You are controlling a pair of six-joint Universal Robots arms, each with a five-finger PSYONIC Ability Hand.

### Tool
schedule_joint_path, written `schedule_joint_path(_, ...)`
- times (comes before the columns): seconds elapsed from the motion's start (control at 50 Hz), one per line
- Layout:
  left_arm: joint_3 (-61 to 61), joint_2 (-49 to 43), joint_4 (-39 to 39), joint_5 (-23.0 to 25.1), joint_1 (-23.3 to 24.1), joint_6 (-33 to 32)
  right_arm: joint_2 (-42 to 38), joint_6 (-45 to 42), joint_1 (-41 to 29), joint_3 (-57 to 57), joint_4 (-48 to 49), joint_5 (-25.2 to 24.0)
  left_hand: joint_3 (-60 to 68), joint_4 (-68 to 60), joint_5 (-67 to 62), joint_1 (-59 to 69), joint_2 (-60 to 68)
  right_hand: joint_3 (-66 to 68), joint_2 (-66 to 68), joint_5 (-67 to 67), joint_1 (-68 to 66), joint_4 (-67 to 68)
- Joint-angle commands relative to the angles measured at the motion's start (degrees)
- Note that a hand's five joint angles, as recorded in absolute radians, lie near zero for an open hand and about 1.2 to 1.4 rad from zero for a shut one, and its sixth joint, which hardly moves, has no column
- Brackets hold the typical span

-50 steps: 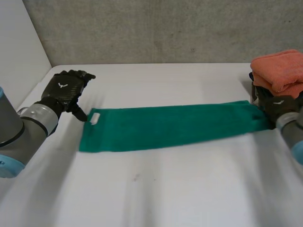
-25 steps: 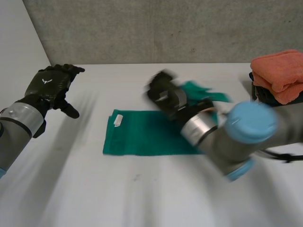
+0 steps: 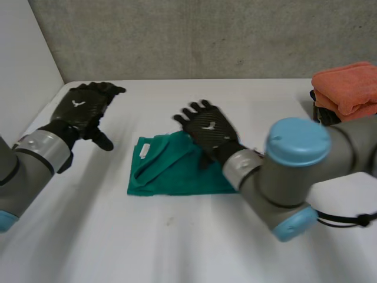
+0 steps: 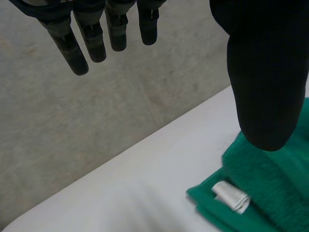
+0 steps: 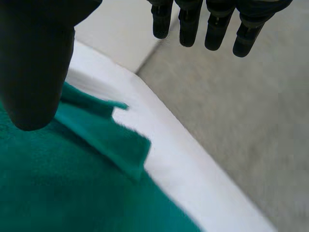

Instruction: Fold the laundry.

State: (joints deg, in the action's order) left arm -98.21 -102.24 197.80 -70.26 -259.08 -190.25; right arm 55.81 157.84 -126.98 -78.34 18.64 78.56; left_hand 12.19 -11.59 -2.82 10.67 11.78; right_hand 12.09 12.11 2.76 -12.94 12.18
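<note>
A green towel (image 3: 171,174) lies folded over on itself on the white table (image 3: 177,247), its upper layer loose and rumpled. A white tag (image 3: 144,151) shows near its left edge. My right hand (image 3: 207,131) hovers over the towel's far right part, open with fingers spread and nothing in it. In the right wrist view its thumb (image 5: 34,63) hangs above the green towel (image 5: 72,188), whose corner is turned up. My left hand (image 3: 84,107) floats open to the left of the towel, off the cloth. Past its thumb (image 4: 265,77) in the left wrist view lie the towel's corner (image 4: 275,193) and tag (image 4: 231,195).
A stack of folded orange towels (image 3: 347,88) sits at the far right of the table. A grey wall (image 3: 194,35) runs behind the table, and a white side wall (image 3: 23,65) stands at the left.
My right hand swept the towel's right end leftward over the rest, then let go and opened. The towel now lies half as long. My left hand stayed open above the table.
</note>
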Motion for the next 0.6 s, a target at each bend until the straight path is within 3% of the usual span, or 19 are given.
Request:
schedule_joint_path(0.02, 0.2, -3.0, 0.2, 1.7, 7.7, -0.2, 2.3, 1.8, 7.0, -7.6, -4.8, 0.0, -2.2, 1.6, 2.8, -0.7, -1.8, -2.1, -2.1, -2.8, 2.9, -2.2)
schedule_joint_path(0.14, 3.4, -11.1, 3.7, 0.7, 16.1, -1.2, 1.7, -1.8, 8.9, -10.6, -4.1, 0.8, -2.2, 1.6, 2.8, -0.7, -1.8, 1.9, 1.9, 1.3, -1.1, 1.8)
schedule_joint_path(0.26, 11.1, -19.9, 5.3, -4.7, 18.8, -5.0, 1.4, -2.1, 8.7, -13.2, 0.0, 1.2, -2.2, 1.6, 2.8, -0.7, -1.8, 17.2, 17.2, 16.6, -16.4, 17.2)
schedule_joint_path(0.36, 20.2, -28.5, 2.9, -10.9, 17.4, -10.3, 1.1, -2.3, 8.2, -14.6, 3.3, 1.8, -2.2, 1.6, 2.8, -0.7, -1.8, 29.4, 29.3, 28.7, -28.5, 29.3)
schedule_joint_path(0.42, 23.7, -32.1, 1.1, -12.4, 16.4, -12.6, 0.7, -2.7, 7.8, -14.9, 4.6, 2.5, -2.2, 1.6, 2.8, -0.7, -1.8, 36.6, 36.6, 35.9, -35.7, 36.5)
schedule_joint_path(0.46, 27.2, -35.3, -0.4, -13.6, 14.7, -14.7, 0.4, -2.9, 7.7, -14.8, 4.9, 2.8, -2.2, 1.6, 2.8, -0.7, -1.8, 40.8, 40.8, 40.1, -39.9, 40.7)
schedule_joint_path(0.54, 32.3, -38.5, -2.5, -16.9, 11.0, -17.8, -0.3, -3.9, 7.9, -14.7, 5.4, 3.7, -2.2, 1.6, 2.8, -0.7, -1.8, 65.3, 65.3, 64.6, -64.4, 65.2)
schedule_joint_path(0.6, 33.3, -37.9, -3.9, -20.8, 8.1, -18.9, -0.7, -4.9, 7.7, -14.6, 5.4, 4.0, -2.2, 1.6, 2.8, -0.7, -1.8, 67.9, 67.9, 67.2, -67.1, 67.8)
